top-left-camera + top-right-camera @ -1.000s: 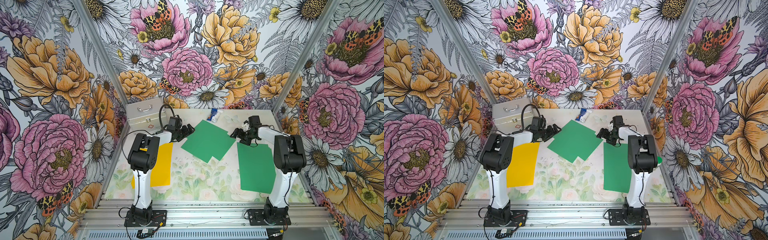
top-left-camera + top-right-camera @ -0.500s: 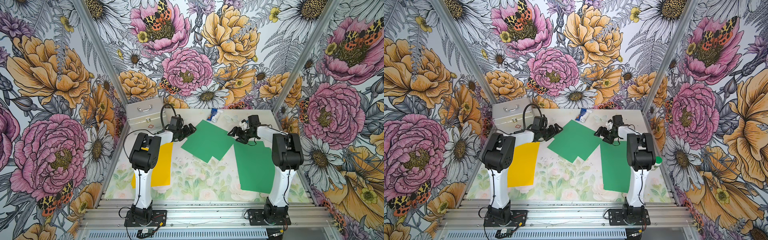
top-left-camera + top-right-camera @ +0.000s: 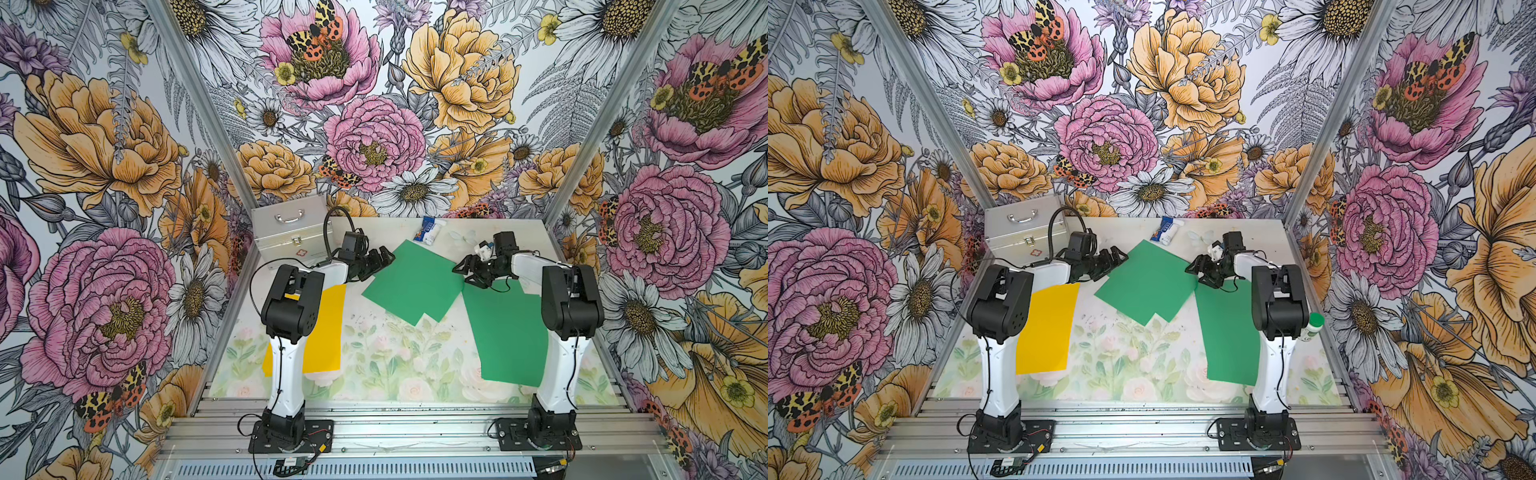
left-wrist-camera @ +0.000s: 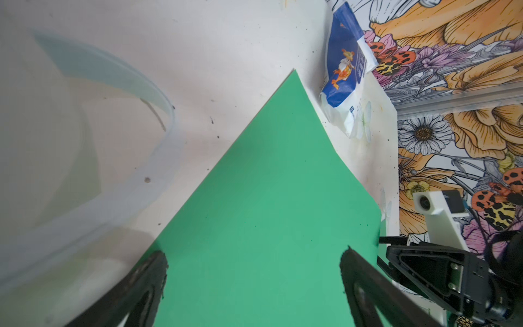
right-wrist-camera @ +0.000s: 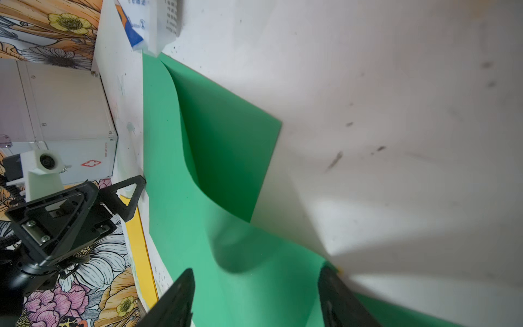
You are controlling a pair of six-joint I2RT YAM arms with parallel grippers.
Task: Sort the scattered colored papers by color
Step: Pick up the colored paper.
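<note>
**Both grippers spread at the middle green papers**

The silver case stands at a far corner of the table. Just beside it, toward the table's middle, the left gripper has its jaws spread wide over the near edge of the two overlapping green sheets.

On the side of those sheets away from the case, the right gripper has its jaws apart astride a corner. In the right wrist view the upper sheet bows up there. Whether the fingertips touch it is hard to tell.

A third green sheet lies flat well apart from the case, partly under the right arm. The yellow sheet lies near the case, toward the arm bases, partly under the left arm. A blue-and-white packet lies along the same far edge as the case.
</note>
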